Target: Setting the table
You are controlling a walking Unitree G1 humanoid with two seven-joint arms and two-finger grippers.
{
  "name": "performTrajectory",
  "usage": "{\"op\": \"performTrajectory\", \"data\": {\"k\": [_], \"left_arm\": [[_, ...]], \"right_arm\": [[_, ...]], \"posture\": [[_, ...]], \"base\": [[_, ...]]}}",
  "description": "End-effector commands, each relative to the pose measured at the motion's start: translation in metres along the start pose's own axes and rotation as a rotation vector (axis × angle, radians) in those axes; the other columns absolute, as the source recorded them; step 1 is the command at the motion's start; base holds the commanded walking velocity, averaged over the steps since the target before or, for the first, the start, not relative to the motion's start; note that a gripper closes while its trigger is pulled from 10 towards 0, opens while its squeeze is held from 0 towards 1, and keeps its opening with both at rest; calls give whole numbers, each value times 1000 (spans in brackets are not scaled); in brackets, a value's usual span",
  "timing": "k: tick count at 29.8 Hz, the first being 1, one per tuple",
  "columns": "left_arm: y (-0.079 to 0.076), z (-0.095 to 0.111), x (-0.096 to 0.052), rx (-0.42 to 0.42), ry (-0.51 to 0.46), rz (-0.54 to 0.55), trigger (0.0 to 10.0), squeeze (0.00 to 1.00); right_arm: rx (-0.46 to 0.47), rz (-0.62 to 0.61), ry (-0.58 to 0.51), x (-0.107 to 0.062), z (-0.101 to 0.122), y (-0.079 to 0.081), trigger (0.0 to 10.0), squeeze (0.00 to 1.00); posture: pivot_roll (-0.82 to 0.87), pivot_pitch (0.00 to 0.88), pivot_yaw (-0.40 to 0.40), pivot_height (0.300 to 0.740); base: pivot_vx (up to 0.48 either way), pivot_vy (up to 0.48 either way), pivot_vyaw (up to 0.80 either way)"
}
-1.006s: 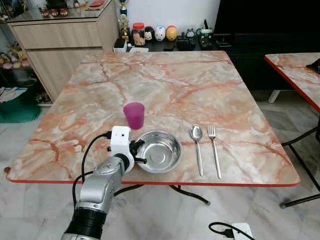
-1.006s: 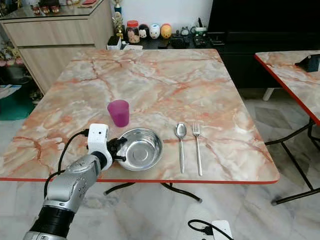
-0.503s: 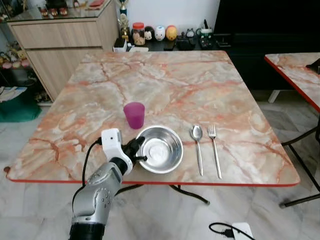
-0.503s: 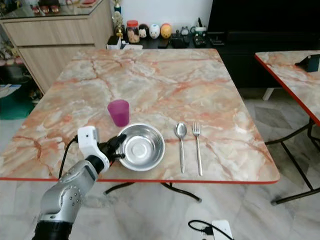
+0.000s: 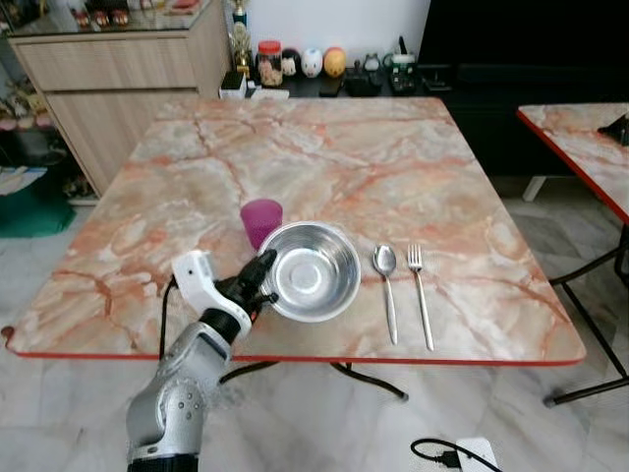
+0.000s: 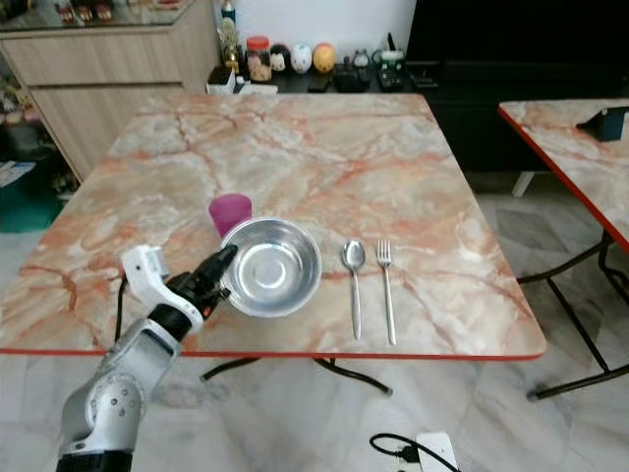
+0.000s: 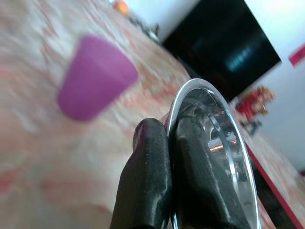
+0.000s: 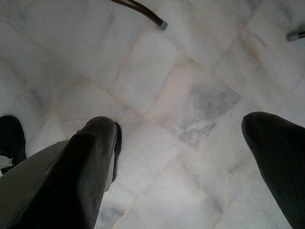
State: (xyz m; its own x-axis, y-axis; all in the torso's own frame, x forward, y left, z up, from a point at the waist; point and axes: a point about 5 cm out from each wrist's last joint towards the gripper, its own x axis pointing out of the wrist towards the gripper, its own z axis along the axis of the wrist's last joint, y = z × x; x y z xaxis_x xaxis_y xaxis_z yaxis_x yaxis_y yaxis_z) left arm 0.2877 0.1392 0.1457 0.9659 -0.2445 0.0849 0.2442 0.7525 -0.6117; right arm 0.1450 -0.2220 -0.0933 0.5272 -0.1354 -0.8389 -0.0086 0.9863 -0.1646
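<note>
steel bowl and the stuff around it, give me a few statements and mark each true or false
1. The left pincer is shut on the rim of the steel bowl. True.
2. The bowl lies flat on the table. False: it is tipped up, its inside facing the camera.
3. The spoon lies between the bowl and the fork. True.
4. The purple cup lies on its side. False: it stands upright just behind the bowl.
5. The right pincer holds the fork. False: its fingers are spread open over the marble floor.
</note>
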Motion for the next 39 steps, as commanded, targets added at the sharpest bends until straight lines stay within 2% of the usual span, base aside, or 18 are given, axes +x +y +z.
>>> {"op": "performTrajectory", "data": {"k": [1,3,9,39], "left_arm": [[-8,16,1,-29,-116,-7,10000,0],[-9,25,0,3,-174,11,10000,0],[-13,31,1,66,-206,25,10000,0],[-16,29,9,100,-190,13,10000,0]], "right_arm": [[-9,0,6,0,0,-2,10000,0],[-10,-1,5,0,0,-2,10000,0],[-7,-1,5,0,-1,-3,10000,0],[7,2,-1,-1,-3,-1,10000,0]], "posture": [[-9,0,-19,732],[-12,0,-22,732],[-14,0,-24,732],[-34,0,2,732]], "base": [[0,0,0],[0,0,0],[0,-44,0],[0,-377,0]]}}
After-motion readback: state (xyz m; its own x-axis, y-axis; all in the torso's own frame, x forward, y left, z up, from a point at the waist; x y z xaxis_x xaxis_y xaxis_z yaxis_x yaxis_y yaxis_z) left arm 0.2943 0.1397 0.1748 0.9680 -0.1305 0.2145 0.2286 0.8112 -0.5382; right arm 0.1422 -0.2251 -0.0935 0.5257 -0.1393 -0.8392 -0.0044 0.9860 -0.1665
